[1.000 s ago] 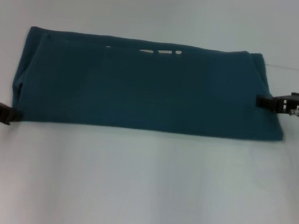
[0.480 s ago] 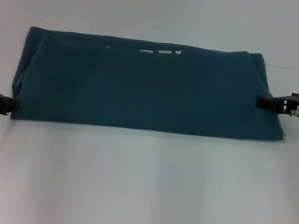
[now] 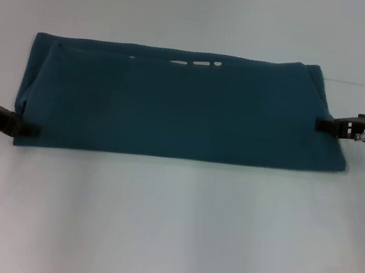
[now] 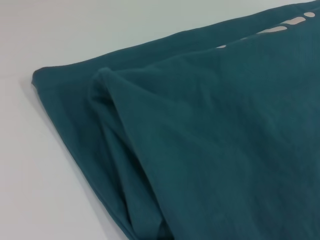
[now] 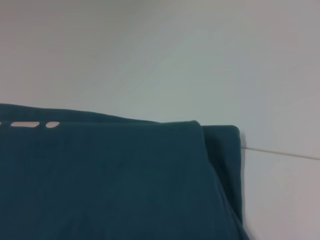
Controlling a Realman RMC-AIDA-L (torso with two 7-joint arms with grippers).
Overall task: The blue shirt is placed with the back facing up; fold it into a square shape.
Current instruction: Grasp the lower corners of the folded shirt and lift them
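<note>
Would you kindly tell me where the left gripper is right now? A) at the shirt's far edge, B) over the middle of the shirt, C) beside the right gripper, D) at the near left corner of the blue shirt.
D: the left gripper sits at the near left corner of the blue shirt, while the right gripper is at its opposite end.

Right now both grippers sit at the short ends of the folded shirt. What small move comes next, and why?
Probably nudge the left gripper a touch further onto the near-left corner of the blue shirt, then close. Its tip only just overlaps the layered edge there, while the right gripper already meets the opposite short edge. The shirt lies as a long strip, not yet a square.
</note>
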